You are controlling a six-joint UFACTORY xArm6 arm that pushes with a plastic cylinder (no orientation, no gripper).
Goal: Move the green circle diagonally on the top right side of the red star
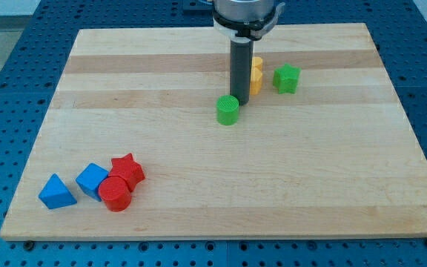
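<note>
Gripperless, the arm ended in a dark rod, so nothing was held; my tip (240, 101) rested at the green circle's (228, 110) upper right edge, seemingly touching. Largest was the wooden board (221, 208), then the blocks. That circle sat near the board's middle, well apart from the red star (128, 169) at the view's lower left, so most of the push was judged still to come. A yellow block (256, 74) stood partly hidden behind the rod.

Looks like a robotics lab bench – a wooden board (199, 193) sitting on a blue perforated table (6, 89) with a grid of mounting holes.
</note>
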